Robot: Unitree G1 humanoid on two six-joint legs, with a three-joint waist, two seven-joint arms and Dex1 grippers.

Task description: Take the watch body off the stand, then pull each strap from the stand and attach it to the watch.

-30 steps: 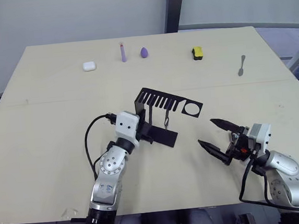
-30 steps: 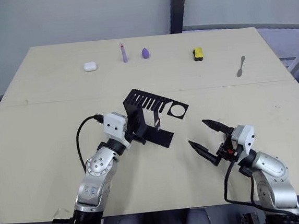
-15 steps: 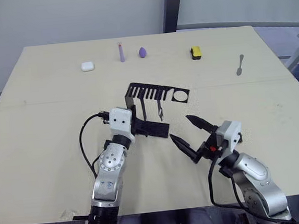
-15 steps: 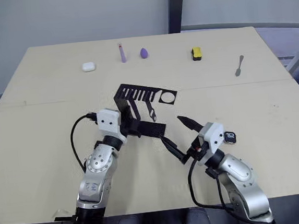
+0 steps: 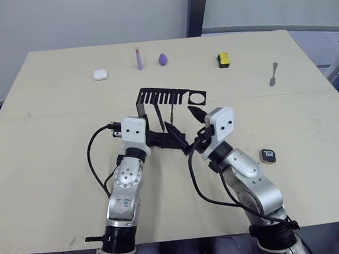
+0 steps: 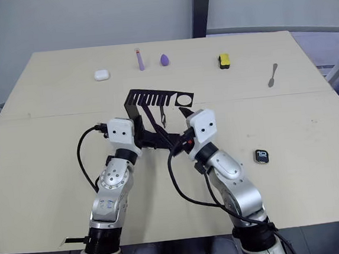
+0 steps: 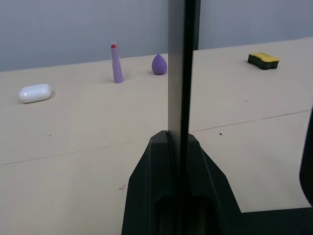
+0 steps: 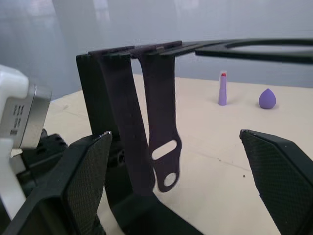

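The black stand (image 5: pixel 165 96) stands mid-table. My left gripper (image 5: pixel 152 139) is shut on its upright back (image 7: pixel 180 88). Two dark straps (image 8: pixel 125 128) (image 8: pixel 162 122) hang side by side from the comb slots of the top plate; one also shows from above as a thin strap (image 5: pixel 171 112). My right gripper (image 5: pixel 189 131) is open just right of the stand, its fingers (image 8: pixel 84 182) spread wide, facing the hanging straps and apart from them. The watch body (image 5: pixel 268 156) lies flat on the table right of my right arm, screen up, held by nothing.
Along the far edge lie a white case (image 5: pixel 99 75), a purple tube (image 5: pixel 138 59), a purple egg-shaped sponge (image 5: pixel 163 59) and a yellow-and-black block (image 5: pixel 223 59). A grey spoon (image 5: pixel 273 74) rests at the right. The beige table (image 5: pixel 55 172) stretches wide around both arms.
My right arm has swung left from the table's front right up to the stand, still open. The watch body now shows lying on the table behind it. The stand has turned squarer in my left gripper.
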